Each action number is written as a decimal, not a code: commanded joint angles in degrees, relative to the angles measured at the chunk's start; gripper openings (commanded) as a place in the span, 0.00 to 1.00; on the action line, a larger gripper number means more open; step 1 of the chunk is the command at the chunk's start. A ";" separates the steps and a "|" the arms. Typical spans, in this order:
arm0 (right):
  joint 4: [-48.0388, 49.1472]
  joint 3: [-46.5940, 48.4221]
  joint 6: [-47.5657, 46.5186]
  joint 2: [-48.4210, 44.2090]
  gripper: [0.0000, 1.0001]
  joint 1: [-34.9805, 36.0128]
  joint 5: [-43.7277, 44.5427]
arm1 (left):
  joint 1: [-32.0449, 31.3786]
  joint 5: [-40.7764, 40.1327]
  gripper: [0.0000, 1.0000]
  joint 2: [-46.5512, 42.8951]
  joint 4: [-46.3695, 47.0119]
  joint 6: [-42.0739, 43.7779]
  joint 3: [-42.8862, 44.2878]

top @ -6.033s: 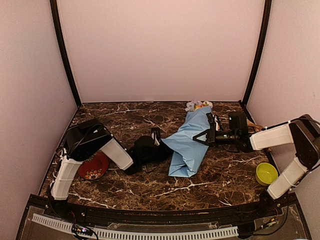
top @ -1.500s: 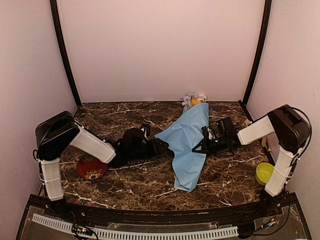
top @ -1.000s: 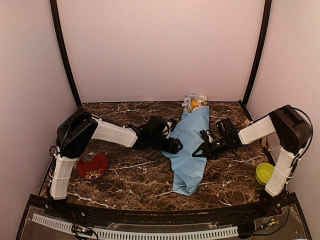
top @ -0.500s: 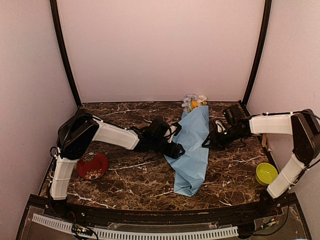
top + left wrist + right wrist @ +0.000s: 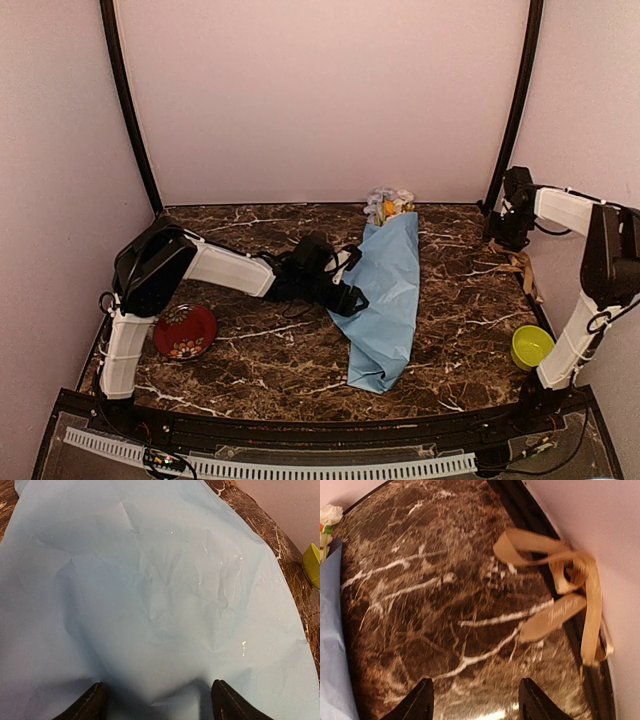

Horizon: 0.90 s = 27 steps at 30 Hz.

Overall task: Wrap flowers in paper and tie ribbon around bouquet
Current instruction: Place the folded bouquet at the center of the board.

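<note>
- The wrapping looks done to me: the flowers point(image 5: 390, 204) are rolled inside the blue paper point(image 5: 160, 595), and only their heads poke out at the far end.
- The bouquet point(image 5: 385, 300) lies lengthwise on the middle of the table point(image 5: 250, 350), heads far and narrow tail near.
- So the step in hand is the tie, and it starts with fetching the ribbon point(image 5: 552, 616).
- My left hand point(image 5: 157, 707) is at the left side of the bouquet, jaws spread wide over the paper.
- It grips nothing. The tips sit on or just above the sheet, and I cannot tell which.
- I judge its job is to keep the roll from springing open.
- My right hand point(image 5: 477, 702) is out at the far right, well apart from the bouquet. Its jaws stand partly open over bare marble, with nothing between them.
- The ribbon lies loose and looped against the right wall, just beyond my right fingertips, not yet touched.
- Next I would carry the right hand on to the flat, printed end of the ribbon and come down over it.
- There I would pinch one layer only, not the tangle of loops.
- The strip is thin and lies flat on the marble close to the table's edge rail, so I expect the tips must go right down to the surface.
- The red dish point(image 5: 185, 331) on the near left and the green bowl point(image 5: 532, 347) on the near right are out of the way.
</note>
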 commanded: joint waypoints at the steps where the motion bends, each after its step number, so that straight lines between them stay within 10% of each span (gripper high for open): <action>1: -0.94 12.03 -10.05 10.04 0.61 -0.98 5.92 | 0.47 1.89 0.74 2.09 -7.68 0.97 -2.52; 8: -4.82 27.69 -16.13 24.69 0.79 -5.65 1.30 | 0.56 3.36 0.74 2.42 -8.29 1.13 -2.30; 17: -5.00 32.15 -23.36 34.70 0.76 -7.97 -3.52 | 0.98 4.88 0.73 3.03 -8.60 0.98 -1.83; 27: -2.33 30.10 -25.03 35.20 0.08 -7.97 -5.00 | 1.00 4.89 0.73 3.32 -8.78 0.64 -1.36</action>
